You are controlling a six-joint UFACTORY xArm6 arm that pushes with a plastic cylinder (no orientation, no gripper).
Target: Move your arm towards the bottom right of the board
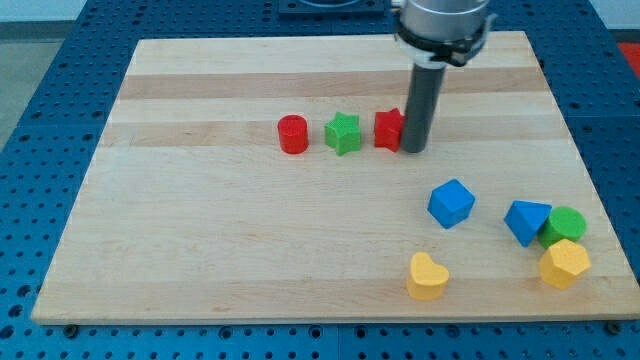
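Observation:
My tip (414,149) rests on the wooden board (200,250) just right of a red block (388,129), touching or nearly touching it. Left of that stand a green star (343,133) and a red cylinder (293,134), forming a row. Toward the view's bottom right lie a blue cube (451,203), a blue triangular block (525,220), a green cylinder (565,226), a yellow hexagonal block (565,264) and a yellow heart (427,276). The tip is above and left of this group.
The board lies on a blue perforated table (40,120). The arm's grey wrist (443,25) hangs over the board's top edge.

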